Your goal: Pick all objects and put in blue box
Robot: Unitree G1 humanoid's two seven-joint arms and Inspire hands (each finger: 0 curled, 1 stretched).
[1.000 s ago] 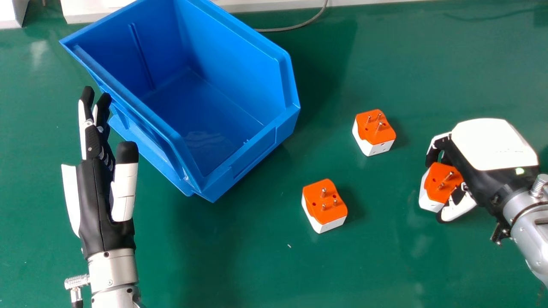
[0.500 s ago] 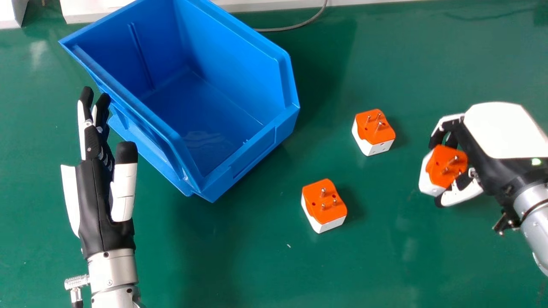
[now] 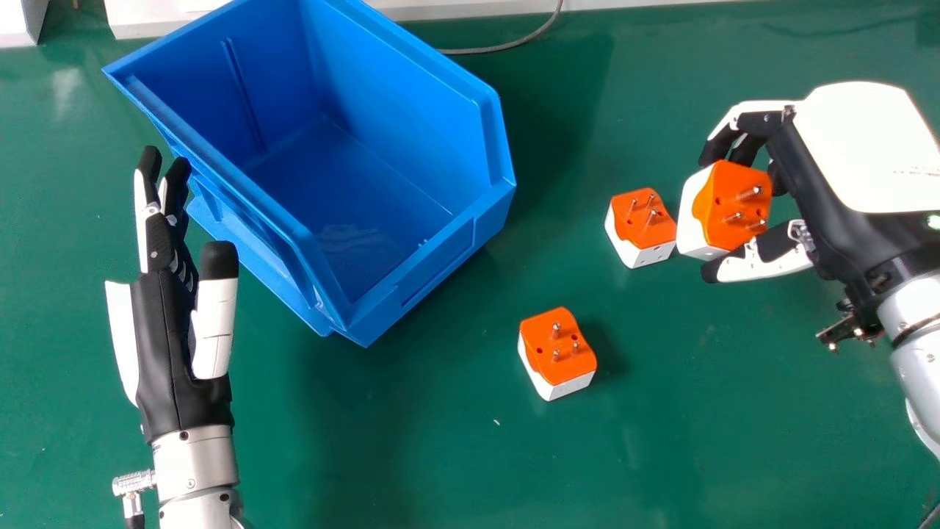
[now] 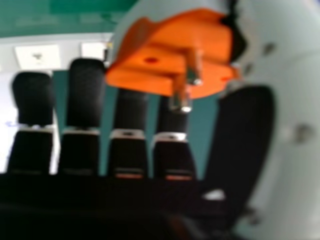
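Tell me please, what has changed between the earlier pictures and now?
The right hand has lifted its orange-and-white adapter higher and carried it forward, away from the robot. Nothing was newly taken or let go. The left hand, the blue box and the two adapters on the table stayed as they were.

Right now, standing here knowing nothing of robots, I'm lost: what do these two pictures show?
You're seeing a human-shaped robot. The wide picture looks down from its head: the open left hand is near a blue box. The close-up comes from a camera at its right hand, whose fingers and thumb hold an orange-and-white plug adapter, pins showing. Two similar ones lie on the green table: a nearer adapter and a farther adapter.
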